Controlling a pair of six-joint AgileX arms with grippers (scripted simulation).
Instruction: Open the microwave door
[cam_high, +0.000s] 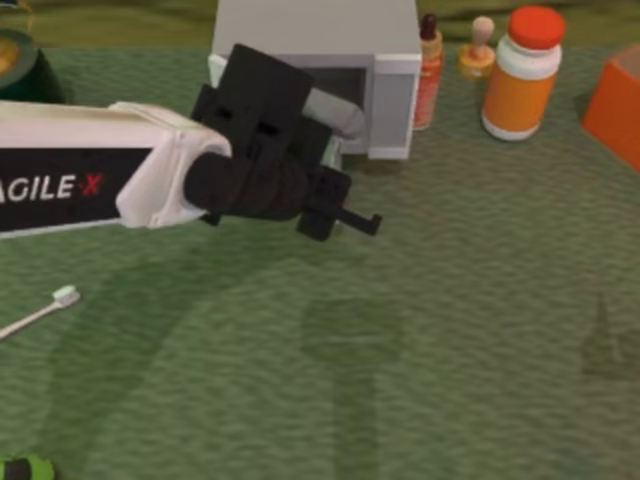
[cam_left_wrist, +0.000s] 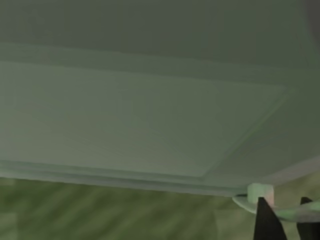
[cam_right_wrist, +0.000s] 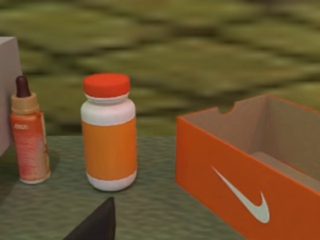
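At the table's far edge, left of centre, stands the microwave (cam_high: 330, 45), its door (cam_left_wrist: 140, 125) seemingly swung partly out toward the left gripper (cam_high: 345, 215), which sits just in front with its fingers (cam_left_wrist: 265, 220) set narrowly by the handle; whether they pinch it I cannot tell. The left arm is nearer and reads "AGILE X"; the right is unseen, its wrist view showing a swoosh-marked orange box (cam_right_wrist: 240, 180).

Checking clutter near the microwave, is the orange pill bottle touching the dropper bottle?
Apart. The right wrist view shows green cloth between the orange pill bottle and the dropper bottle.
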